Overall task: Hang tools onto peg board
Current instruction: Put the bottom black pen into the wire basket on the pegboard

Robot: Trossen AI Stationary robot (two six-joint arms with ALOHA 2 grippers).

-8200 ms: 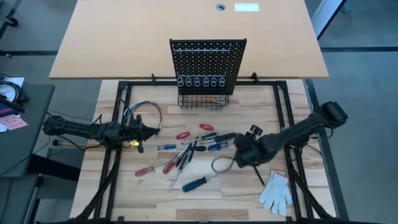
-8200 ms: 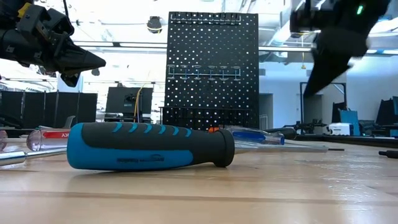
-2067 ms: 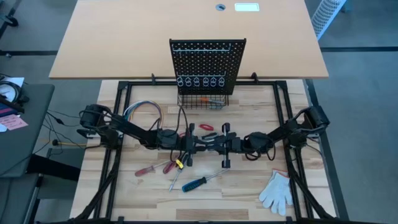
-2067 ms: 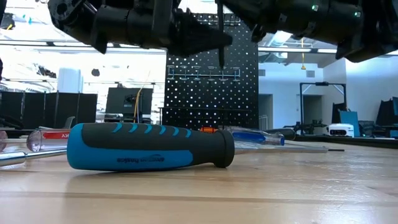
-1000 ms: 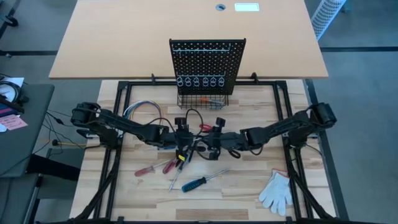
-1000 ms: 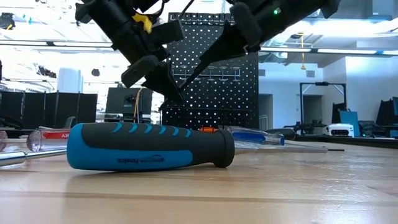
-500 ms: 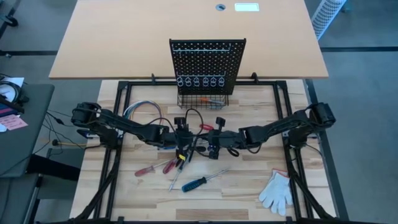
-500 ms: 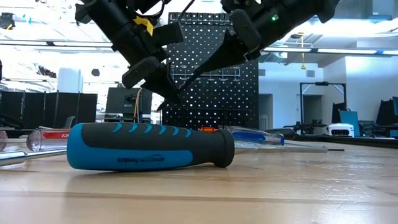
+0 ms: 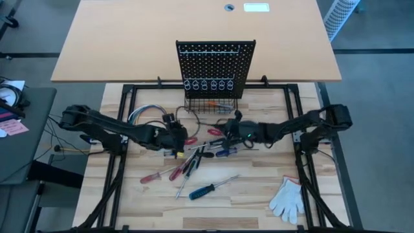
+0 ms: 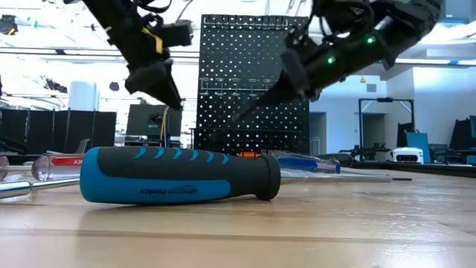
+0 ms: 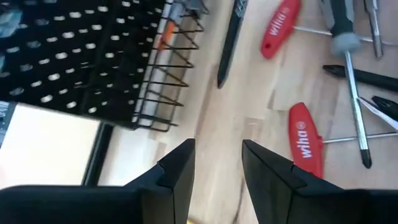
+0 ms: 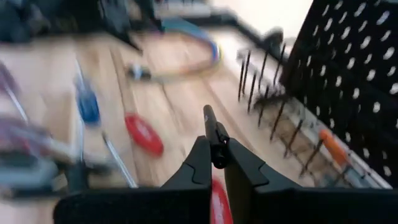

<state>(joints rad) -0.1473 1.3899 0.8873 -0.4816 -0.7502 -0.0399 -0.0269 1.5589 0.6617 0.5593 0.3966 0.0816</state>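
High view: both arms stretch in low from the frame sides toward the centre, just below the peg board (image 9: 216,66), which stands upright at upper centre with its wire basket (image 9: 211,104) at the base. The left gripper (image 9: 176,138) sits left of centre, near a red-handled tool (image 9: 190,140). Left wrist view shows its fingers (image 11: 179,167) apart with nothing between them, bare wood in the gap, basket corner ahead. The right gripper (image 9: 230,128) is right of centre, arm running in from the right edge, slightly bent. Right wrist view: fingers closed on a thin dark metal key (image 12: 213,137), its free end poking out past the tips toward the basket wires. In the low view the key (image 10: 256,105) slants down and left from the right gripper (image 10: 286,82), across the front of the board; the left gripper (image 10: 158,80) hangs tilted at upper left. Remaining tools (image 9: 197,163) lie scattered mid-table, long axes mostly diagonal. A blue-handled screwdriver (image 9: 202,191) lies at lower centre, shaft pointing up-right. White glove (image 9: 288,199) at lower right.
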